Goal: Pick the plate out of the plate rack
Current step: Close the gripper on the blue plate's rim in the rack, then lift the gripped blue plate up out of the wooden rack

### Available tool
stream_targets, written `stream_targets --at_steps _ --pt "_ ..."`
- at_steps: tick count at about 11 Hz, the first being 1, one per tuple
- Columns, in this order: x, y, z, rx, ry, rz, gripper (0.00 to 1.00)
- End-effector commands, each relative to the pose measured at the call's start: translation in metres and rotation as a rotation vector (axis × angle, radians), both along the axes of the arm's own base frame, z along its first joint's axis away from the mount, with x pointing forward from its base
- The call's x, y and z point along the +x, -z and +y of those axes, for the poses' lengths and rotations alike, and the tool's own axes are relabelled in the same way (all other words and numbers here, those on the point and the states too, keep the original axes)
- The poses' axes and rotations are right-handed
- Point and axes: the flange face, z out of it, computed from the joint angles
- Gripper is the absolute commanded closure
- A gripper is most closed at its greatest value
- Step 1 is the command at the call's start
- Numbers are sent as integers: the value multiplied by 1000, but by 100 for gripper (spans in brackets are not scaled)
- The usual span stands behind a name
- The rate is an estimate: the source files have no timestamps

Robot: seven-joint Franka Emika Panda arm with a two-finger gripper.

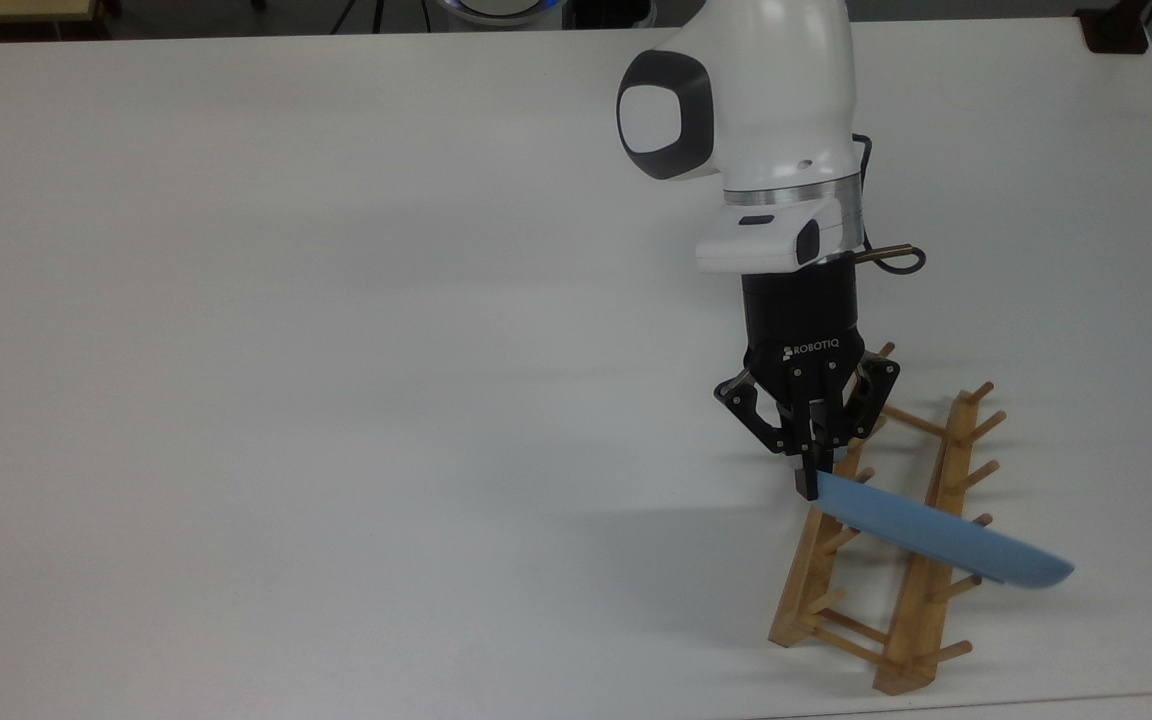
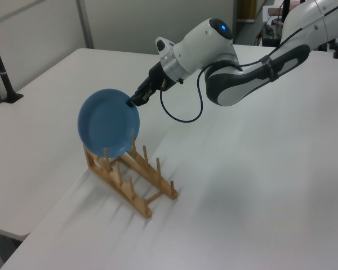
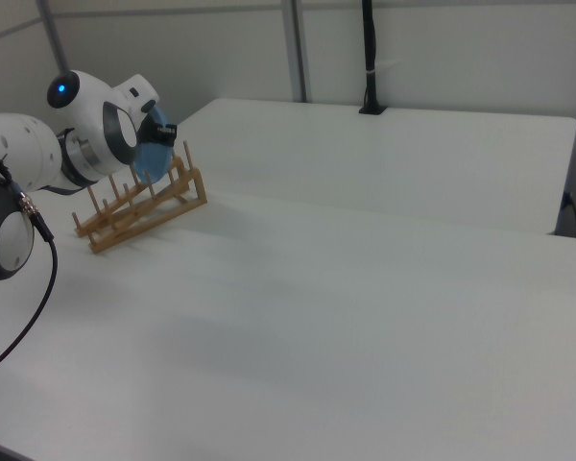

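Claw (image 1: pixel 810 478) pinches plate (image 1: pixel 941 541) by its rim above plate rack (image 1: pixel 921 600); thin edge grip w/ long overhang could slip, or plate could snag pegs.

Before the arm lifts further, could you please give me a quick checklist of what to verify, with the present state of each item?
1. Gripper shut on the plate rim: ok.
2. Grip point: at the rim's edge, far from the plate's middle, so it may swing: not ok.
3. Plate clear of the rack pegs: cannot tell; in the left view its lower edge overlaps them.
4. Rack flat on the table: ok.
5. Table around the rack free of obstacles: ok.
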Motion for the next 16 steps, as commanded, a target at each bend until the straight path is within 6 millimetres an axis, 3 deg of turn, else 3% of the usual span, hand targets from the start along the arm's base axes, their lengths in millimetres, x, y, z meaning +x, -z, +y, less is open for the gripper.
stream_targets --at_steps 1,3,6,7,9,12,14,16 --pt "-1 -9 3 -1 6 -27 100" --pt "-4 -20 2 4 7 -38 100" --pt "-18 -79 -15 54 43 -84 100" --pt "-24 -99 -31 78 75 -88 100" --pt "-47 -120 -67 69 137 -55 100" --pt "-62 -152 -132 83 286 138 100" --pt "-72 -161 -167 55 262 275 100" --pt "-98 -173 -211 -8 172 462 100"
